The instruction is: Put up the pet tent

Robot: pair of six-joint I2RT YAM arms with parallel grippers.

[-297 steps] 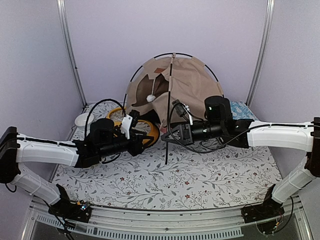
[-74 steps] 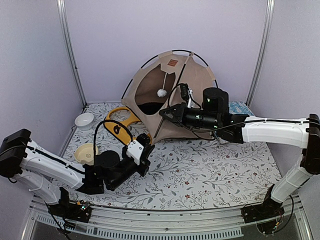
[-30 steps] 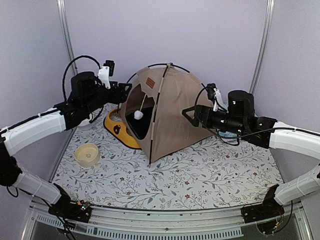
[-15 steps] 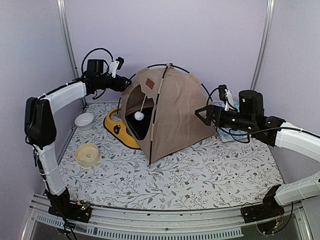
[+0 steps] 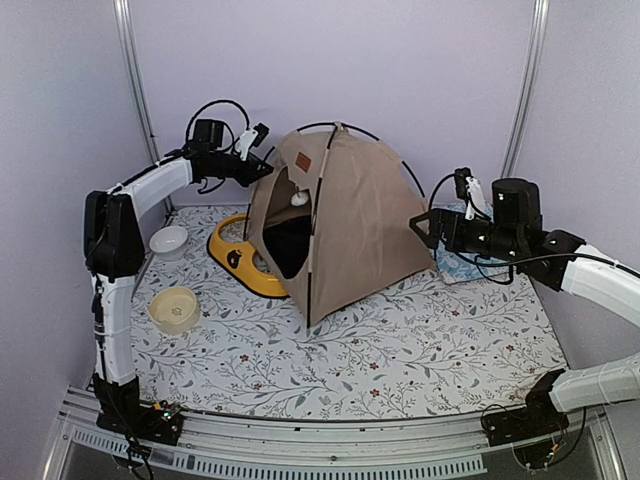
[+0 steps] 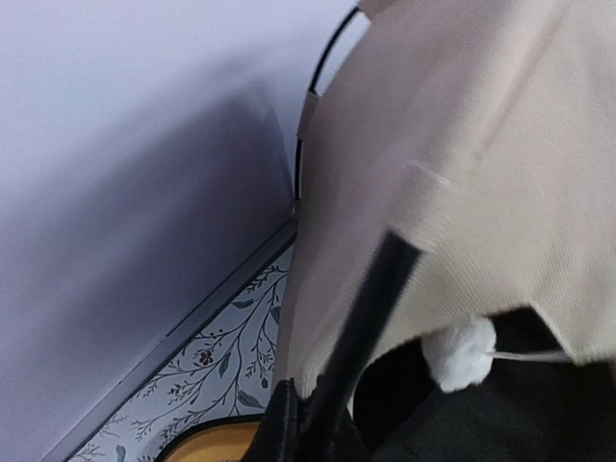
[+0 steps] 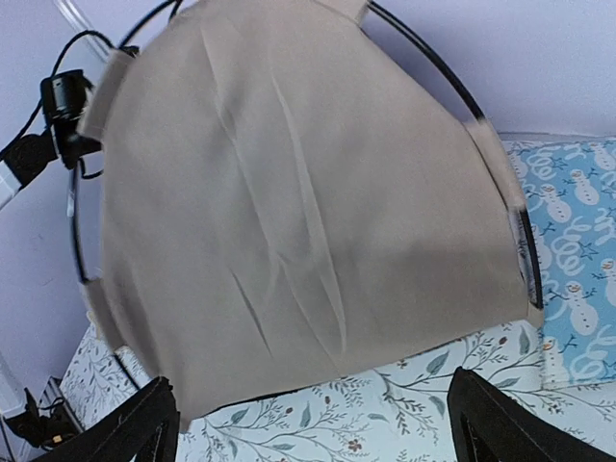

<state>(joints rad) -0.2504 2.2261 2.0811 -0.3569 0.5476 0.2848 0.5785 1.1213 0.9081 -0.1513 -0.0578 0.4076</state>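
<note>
The pet tent [image 5: 345,215] stands upright at the back middle of the floral mat, tan with black crossing poles and a brown label [image 5: 300,162]. My left gripper [image 5: 262,172] reaches in from the left and is shut on the black pole [image 6: 371,322] at the door's upper left edge. In the left wrist view the white pom-pom [image 6: 460,353] hangs just right of that pole, against the dark opening. My right gripper [image 5: 432,228] is open beside the tent's right wall, not touching it. The tan wall [image 7: 289,212] fills the right wrist view beyond the spread fingers [image 7: 144,423].
A yellow double-bowl feeder [image 5: 235,255] lies against the tent's left front. A white bowl [image 5: 168,240] and a cream bowl [image 5: 174,308] sit at the left. A blue patterned cushion [image 7: 577,269] lies behind the right gripper. Walls and frame posts close the back.
My left gripper has gone from open to shut on the tent's pole. The tent has turned a little and the pom-pom has swung up. The right arm has drawn back to the right.
</note>
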